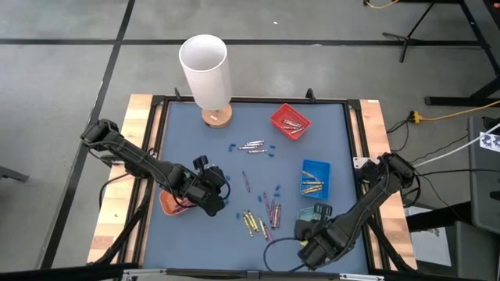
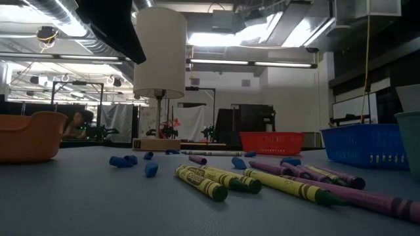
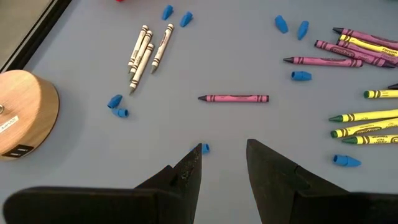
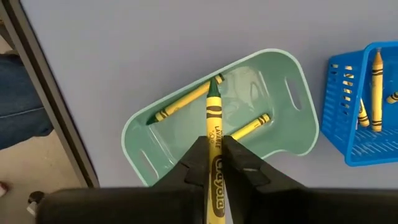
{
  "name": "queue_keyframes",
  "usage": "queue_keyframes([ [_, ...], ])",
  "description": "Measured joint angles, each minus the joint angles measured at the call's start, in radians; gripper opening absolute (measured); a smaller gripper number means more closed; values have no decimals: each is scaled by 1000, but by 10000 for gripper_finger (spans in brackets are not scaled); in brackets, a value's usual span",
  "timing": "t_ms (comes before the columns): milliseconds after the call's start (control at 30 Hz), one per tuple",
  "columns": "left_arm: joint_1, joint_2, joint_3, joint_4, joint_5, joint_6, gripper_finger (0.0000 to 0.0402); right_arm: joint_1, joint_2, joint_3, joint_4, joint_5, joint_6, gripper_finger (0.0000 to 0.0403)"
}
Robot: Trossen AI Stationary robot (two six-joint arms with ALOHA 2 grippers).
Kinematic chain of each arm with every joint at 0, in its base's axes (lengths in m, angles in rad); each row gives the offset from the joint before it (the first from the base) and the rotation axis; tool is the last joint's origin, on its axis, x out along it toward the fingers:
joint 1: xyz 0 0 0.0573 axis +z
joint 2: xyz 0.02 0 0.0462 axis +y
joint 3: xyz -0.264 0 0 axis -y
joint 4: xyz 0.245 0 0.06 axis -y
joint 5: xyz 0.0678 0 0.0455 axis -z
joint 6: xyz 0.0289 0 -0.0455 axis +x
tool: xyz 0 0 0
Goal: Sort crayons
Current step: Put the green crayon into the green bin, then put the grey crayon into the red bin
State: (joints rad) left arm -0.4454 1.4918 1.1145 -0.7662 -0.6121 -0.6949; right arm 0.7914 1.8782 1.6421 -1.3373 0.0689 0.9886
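Right fingers (image 4: 214, 163) pinch yellow crayon (image 4: 214, 143) above green tray (image 4: 283, 68); left fingers (image 3: 224, 168) apart.

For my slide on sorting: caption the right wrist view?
Right gripper holds a yellow crayon above the green tray, beside the blue basket.

Blue-grey bench (image 1: 195, 133); red tray (image 1: 290, 120), blue tray (image 1: 316, 179), mint-green tray (image 4: 283, 118), orange tray (image 2: 29, 136). Yellow crayons (image 2: 216, 178), pink-purple crayon (image 3: 234, 98), silver-grey crayons (image 3: 147, 50), white lampshade (image 1: 205, 69).
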Motion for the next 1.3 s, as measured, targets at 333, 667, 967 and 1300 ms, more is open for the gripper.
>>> queue_keyframes([
  [333,0,0,0,-1,0,0,110,0,0,0,0,27,-1,121],
  [667,0,0,0,0,0,0,110,-43,1,0,0,334,-165,131],
  [967,0,0,0,0,0,0,110,-258,2,0,12,396,-523,131],
  [1300,-4,-77,0,-17,3,62,110,-561,2,-1,249,324,-1005,131],
])
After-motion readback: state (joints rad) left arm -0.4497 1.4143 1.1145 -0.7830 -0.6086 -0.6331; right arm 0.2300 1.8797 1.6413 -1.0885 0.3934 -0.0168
